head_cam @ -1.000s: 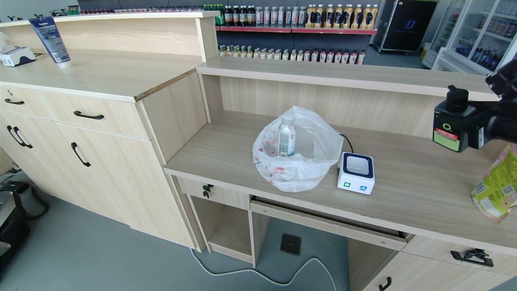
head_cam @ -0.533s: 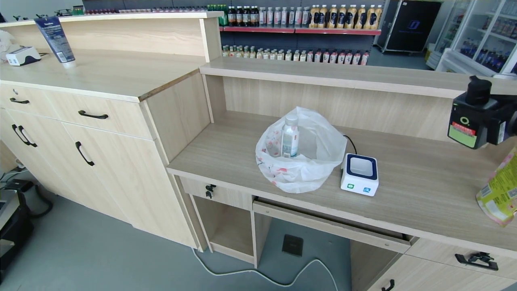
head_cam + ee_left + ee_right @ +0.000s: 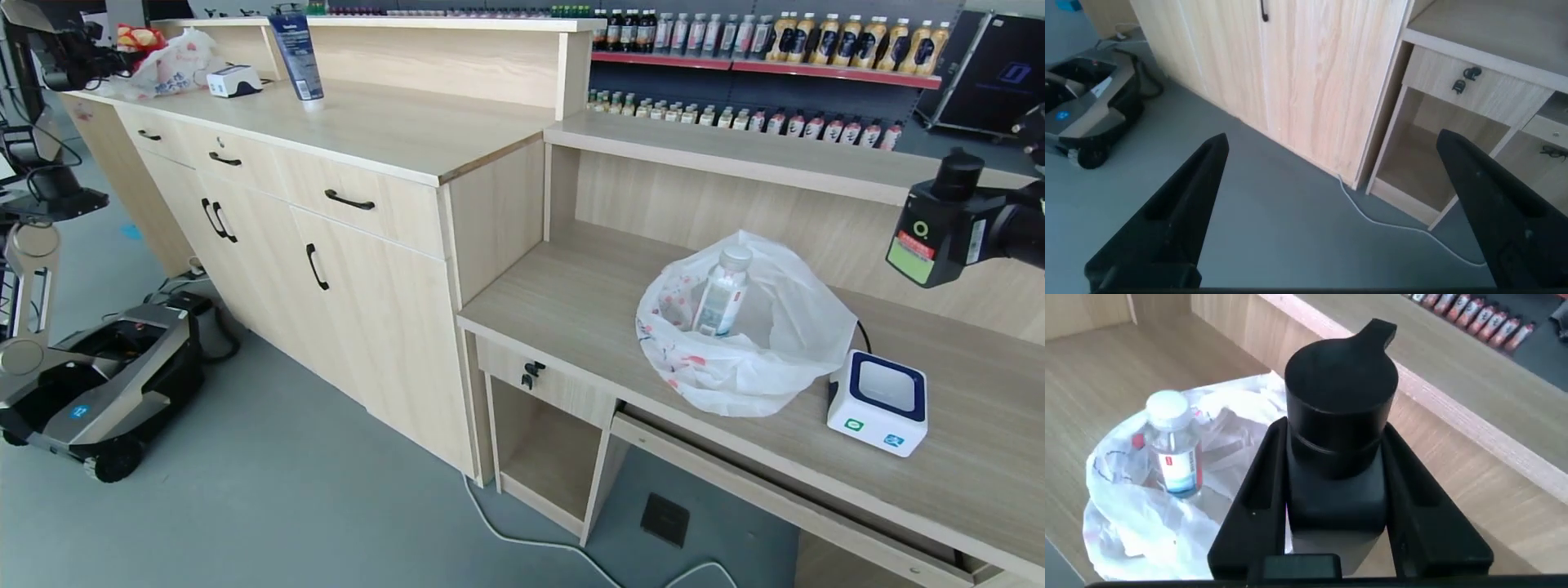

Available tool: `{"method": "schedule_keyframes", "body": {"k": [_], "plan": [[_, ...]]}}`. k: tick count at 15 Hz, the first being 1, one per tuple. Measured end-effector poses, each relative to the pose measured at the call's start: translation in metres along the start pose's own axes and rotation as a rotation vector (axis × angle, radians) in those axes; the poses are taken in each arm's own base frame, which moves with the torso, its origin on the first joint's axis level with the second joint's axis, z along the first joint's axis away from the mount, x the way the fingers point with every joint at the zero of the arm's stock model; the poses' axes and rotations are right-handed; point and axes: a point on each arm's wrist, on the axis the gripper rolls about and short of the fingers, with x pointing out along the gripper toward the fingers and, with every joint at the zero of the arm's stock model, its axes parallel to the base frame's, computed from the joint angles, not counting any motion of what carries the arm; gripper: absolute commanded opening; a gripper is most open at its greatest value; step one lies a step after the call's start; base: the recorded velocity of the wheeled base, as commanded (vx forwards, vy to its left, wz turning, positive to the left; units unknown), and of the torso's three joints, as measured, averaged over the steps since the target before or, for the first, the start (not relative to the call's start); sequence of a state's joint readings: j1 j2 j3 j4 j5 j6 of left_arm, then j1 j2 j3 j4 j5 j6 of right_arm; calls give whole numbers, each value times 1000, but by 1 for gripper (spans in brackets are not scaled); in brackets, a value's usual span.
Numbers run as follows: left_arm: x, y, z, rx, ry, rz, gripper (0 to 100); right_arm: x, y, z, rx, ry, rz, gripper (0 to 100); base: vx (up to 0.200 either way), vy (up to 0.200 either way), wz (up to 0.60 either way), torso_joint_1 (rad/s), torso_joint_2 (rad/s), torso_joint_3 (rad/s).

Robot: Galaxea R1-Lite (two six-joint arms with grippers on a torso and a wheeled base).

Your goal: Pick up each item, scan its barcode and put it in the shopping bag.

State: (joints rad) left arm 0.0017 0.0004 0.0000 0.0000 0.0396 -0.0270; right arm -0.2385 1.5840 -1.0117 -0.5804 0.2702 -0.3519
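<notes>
My right gripper (image 3: pixel 984 237) is shut on a black container (image 3: pixel 939 233) with a green and red label, held in the air above the low counter, right of the shopping bag and behind the scanner. In the right wrist view the container (image 3: pixel 1339 433) sits between the fingers (image 3: pixel 1259 508), with the bag (image 3: pixel 1135 514) below it. The white shopping bag (image 3: pixel 759 359) stands open on the low counter (image 3: pixel 571 302) with a clear bottle (image 3: pixel 722 292) upright inside. The white scanner (image 3: pixel 880 400) sits just right of the bag. My left gripper (image 3: pixel 1331 212) is open and holds nothing, above the grey floor before the cabinets.
A taller counter (image 3: pixel 392 131) with drawers stands to the left, bearing a blue tube (image 3: pixel 295 49), a small white device (image 3: pixel 233 80) and another filled bag (image 3: pixel 171 69). Another wheeled robot (image 3: pixel 90 384) stands on the floor at far left. Shelves of bottles (image 3: pixel 735 37) line the back.
The head camera has swung left, so the whole picture has shifted right and the snack packet has left it. The black container, still gripped, now hangs nearer the scanner and bag.
</notes>
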Motion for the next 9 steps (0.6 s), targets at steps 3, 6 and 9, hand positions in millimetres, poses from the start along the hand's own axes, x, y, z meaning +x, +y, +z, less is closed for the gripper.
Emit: {"method": "schedule_keyframes", "body": {"k": [3,6,9], "plan": [[0,0,0,0,-1,0,100,23,-2,-19,123,-5,-9,0,0,0,0,0,0,0],[0,0,0,0,-2,1,100,51,-2,-43,159,-4,-8,0,0,0,0,0,0,0],[0,0,0,0,-2,1,100,77,9,-72,169,17,20,0,0,0,0,0,0,0]]}}
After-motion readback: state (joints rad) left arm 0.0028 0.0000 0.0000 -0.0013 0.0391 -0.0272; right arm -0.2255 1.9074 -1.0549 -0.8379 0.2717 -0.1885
